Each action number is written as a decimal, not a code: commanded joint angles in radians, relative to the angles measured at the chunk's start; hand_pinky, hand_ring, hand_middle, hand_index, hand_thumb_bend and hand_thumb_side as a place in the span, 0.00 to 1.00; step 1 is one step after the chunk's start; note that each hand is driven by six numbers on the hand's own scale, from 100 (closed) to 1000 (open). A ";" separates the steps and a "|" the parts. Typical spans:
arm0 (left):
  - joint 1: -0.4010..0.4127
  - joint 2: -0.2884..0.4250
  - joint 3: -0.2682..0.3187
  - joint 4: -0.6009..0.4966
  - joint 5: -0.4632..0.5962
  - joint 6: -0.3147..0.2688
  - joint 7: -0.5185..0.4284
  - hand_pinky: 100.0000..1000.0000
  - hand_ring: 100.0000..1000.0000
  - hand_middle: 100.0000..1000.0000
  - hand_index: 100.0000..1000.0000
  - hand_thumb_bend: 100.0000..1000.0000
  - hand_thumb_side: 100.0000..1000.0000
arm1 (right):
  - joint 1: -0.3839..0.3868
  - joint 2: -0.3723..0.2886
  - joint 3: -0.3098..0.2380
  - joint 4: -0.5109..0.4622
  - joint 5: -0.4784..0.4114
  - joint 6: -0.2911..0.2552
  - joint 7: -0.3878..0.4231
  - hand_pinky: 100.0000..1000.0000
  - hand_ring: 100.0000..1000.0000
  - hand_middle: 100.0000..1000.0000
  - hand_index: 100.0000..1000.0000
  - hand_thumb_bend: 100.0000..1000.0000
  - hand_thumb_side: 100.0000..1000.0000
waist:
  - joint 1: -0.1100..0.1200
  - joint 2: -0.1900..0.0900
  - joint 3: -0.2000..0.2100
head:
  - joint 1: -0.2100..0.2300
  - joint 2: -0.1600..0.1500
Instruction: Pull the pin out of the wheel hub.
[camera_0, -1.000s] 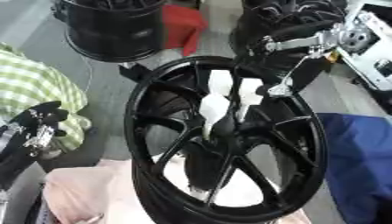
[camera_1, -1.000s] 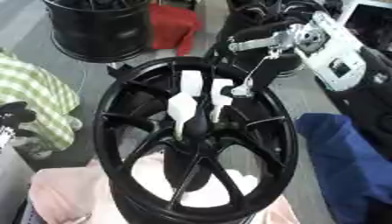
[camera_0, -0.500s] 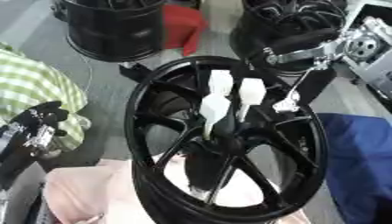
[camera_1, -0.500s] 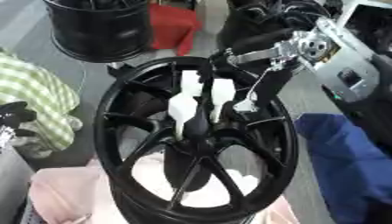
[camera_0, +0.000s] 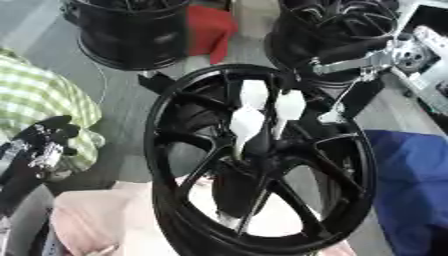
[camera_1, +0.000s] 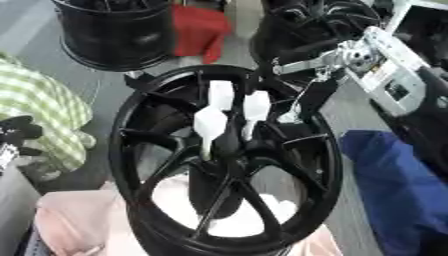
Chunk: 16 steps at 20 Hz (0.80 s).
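While I look down through the head camera, a black wheel (camera_0: 262, 160) fills the middle of the view, standing tilted with its spoked face toward me so the hub is within reach. It seems to rest on something pale pink (camera_0: 96, 220) at the bottom, though I cannot tell what that is.

Three white pins (camera_0: 248, 125) stick up out of the hub near the centre, close together. They are the things I must pull, and all are seated in the hub.

My right hand (camera_1: 306, 100) comes in from the upper right, over the rim. Its silver fingers point down toward the right-hand pin (camera_1: 256, 106), near it but apart. The fingers look spread and hold nothing. I judge the hand is lined up there to close on that pin from the side.

My left hand (camera_0: 44, 142) rests idle at the left edge. Its fingers are curled together, and I see nothing held in them. It stays clear so the right arm has room.

Behind stand more black wheels (camera_0: 131, 30) and a red object (camera_0: 210, 27). Green checked cloth (camera_0: 44, 110) lies at the left and blue cloth (camera_0: 411, 185) at the right.
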 joint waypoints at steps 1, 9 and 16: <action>-0.009 0.009 0.002 -0.021 -0.003 0.000 -0.001 0.68 0.82 0.70 0.86 0.00 0.56 | -0.024 -0.010 -0.021 0.013 0.010 -0.015 0.008 0.92 0.98 0.90 0.88 0.16 0.29 | 0.007 -0.012 0.000 | 0.002 -0.002; -0.008 0.009 0.001 -0.021 -0.003 0.000 -0.002 0.68 0.82 0.70 0.86 0.00 0.56 | -0.040 0.011 -0.031 0.027 0.018 -0.015 0.008 0.91 0.97 0.90 0.89 0.16 0.29 | 0.008 -0.012 0.002 | 0.001 -0.001; -0.009 0.008 0.001 -0.022 -0.003 0.000 -0.002 0.68 0.82 0.70 0.86 0.00 0.56 | -0.048 0.030 -0.021 0.039 0.024 -0.016 0.008 0.90 0.97 0.90 0.89 0.16 0.29 | 0.007 -0.012 0.005 | 0.000 -0.002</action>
